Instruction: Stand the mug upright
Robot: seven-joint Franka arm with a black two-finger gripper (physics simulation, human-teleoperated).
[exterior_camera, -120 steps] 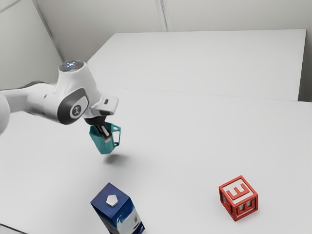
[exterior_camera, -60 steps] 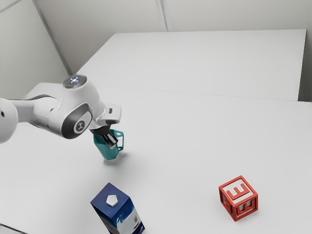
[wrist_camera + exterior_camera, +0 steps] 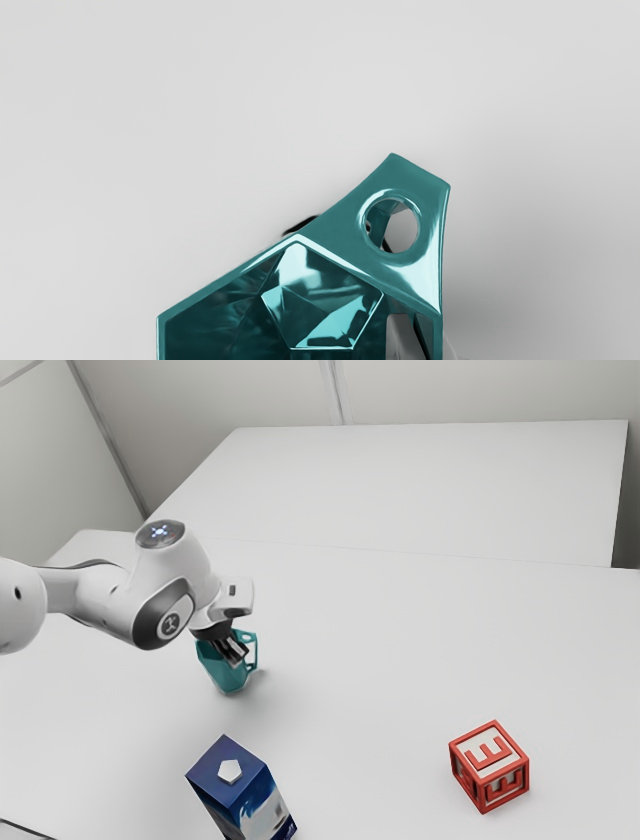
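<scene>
My gripper is shut on the teal mug in the exterior view, its fingers at the mug's handle side near the rim. The mug leans a little, its mouth up and its base low over the table; whether the base touches cannot be told. Looking into the mug in the wrist view, I see its open mouth and the handle with a round hole. There the gripper pinches the side wall, one grey finger inside the mouth and the other outside, mostly hidden by the mug.
A blue carton stands nearer the camera than the mug in the exterior view. Toward that view's right lies a red letter block. Both are on the pale table, apart from the mug.
Held in my gripper, the mug has come down toward the table and shifted slightly to the exterior view's right, slowing in the last half second. Carton and block have stayed put.
</scene>
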